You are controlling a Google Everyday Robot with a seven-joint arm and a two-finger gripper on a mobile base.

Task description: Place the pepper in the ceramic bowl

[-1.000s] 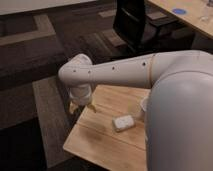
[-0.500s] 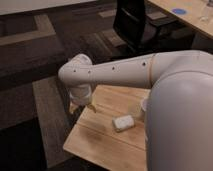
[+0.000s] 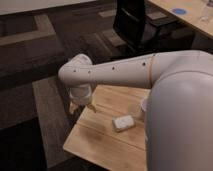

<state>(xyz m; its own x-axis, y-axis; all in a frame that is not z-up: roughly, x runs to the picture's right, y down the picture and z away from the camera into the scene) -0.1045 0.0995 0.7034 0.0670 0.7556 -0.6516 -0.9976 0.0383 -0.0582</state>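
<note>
Jaws spread wide, nothing seen between them; gripper [image 3: 83, 106] left of whitish block [image 3: 123, 122], over wooden table [image 3: 100, 144] corner. Both pepper, ceramic bowl hidden: bearing from jaws, pepper's axis, cannot tell.

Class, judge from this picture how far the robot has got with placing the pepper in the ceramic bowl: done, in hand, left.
Done: nothing visibly; neither pepper nor ceramic bowl is in sight. In hand: the gripper hangs over a corner of the wooden table, apart from the pale block; whether it holds anything cannot be seen. Left: as far as shown, the placing itself.
</note>
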